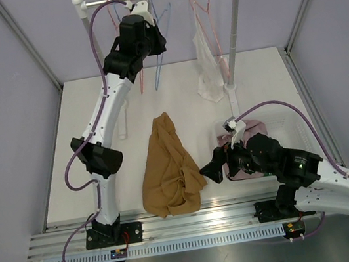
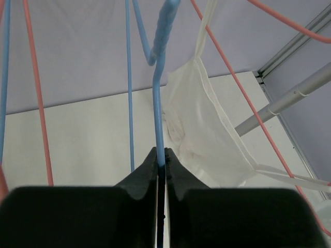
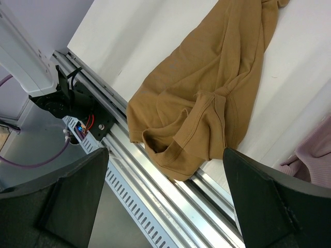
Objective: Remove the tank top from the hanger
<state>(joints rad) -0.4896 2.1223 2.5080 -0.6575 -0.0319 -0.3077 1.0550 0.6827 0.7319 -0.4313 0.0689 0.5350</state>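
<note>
At eleven o'clock the left gripper has its jaws pinched on the bare blue hanger, likely to steady it. The tan tank top lies off it on the table. The right gripper, at five o'clock, hangs with jaws wide and empty.

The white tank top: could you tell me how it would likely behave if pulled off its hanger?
Probably floppy: the white tank top sags in folds. Likely light, as the thin pink hanger carries it. Its narrow strap might snag on the wire.
</note>
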